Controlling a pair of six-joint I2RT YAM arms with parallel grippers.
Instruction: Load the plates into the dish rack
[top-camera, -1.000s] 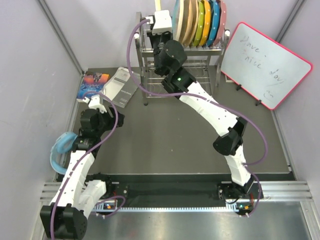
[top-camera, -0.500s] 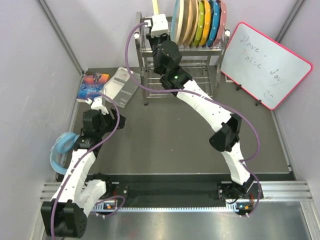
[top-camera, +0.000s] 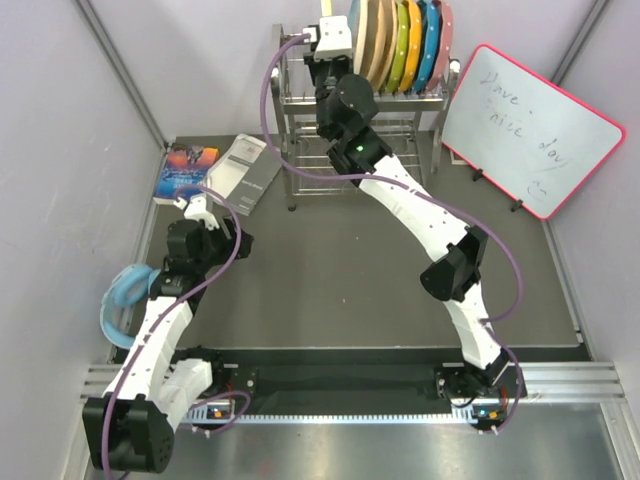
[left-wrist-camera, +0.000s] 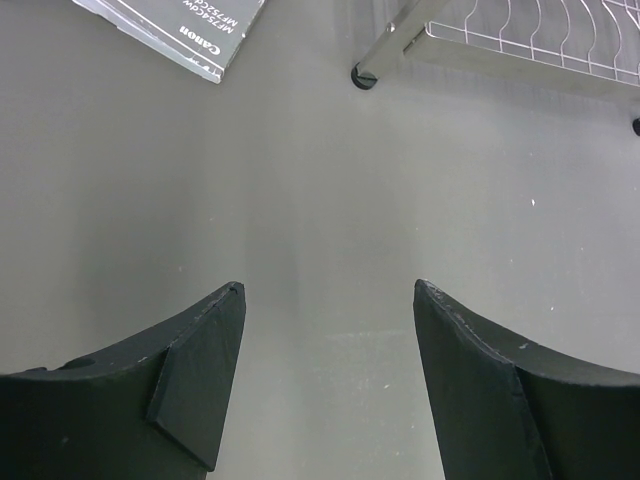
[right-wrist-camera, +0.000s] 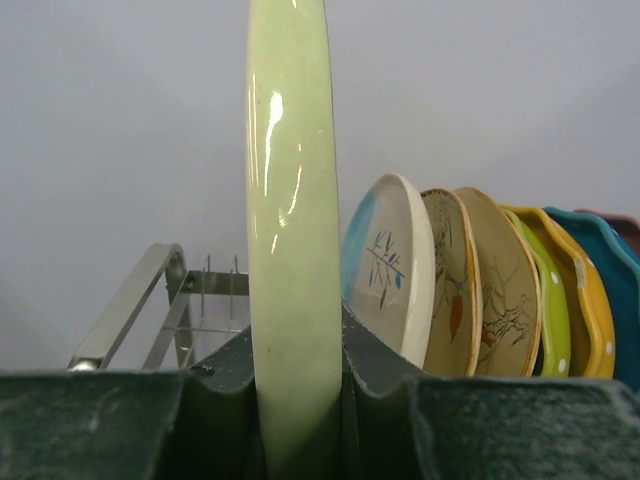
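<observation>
- three patterned plates already stand on edge in the top tier of the rack (right-wrist-camera: 125, 315): the half-blue plate (right-wrist-camera: 388, 262), with the orange plates (right-wrist-camera: 455, 300) just right of it, in the right half of the right wrist view.
- the fourth, the pale plate (right-wrist-camera: 292, 230), is clenched edge-on in the right claw (right-wrist-camera: 298, 395), one finger pressed to each face. it stands upright at the left end of the row, just beside the half-blue plate and not touching it.
- the claw hides the pale plate's lower rim, so i cannot tell whether it sits in a slot. by my reading, seating it and letting go are all that is left.
- the plain coloured plates (top-camera: 415, 45) fill the right end of the same tier, at the top of the overhead view.
- the left claw (left-wrist-camera: 325, 370) is released, its jaws spread wide with nothing between them. it hovers over the bare table (left-wrist-camera: 320, 200) at the middle left of the overhead view, well apart from the rack and near a booklet (left-wrist-camera: 175, 30).
- no other patterned plate shows on the table, so this looks like the last one.
</observation>
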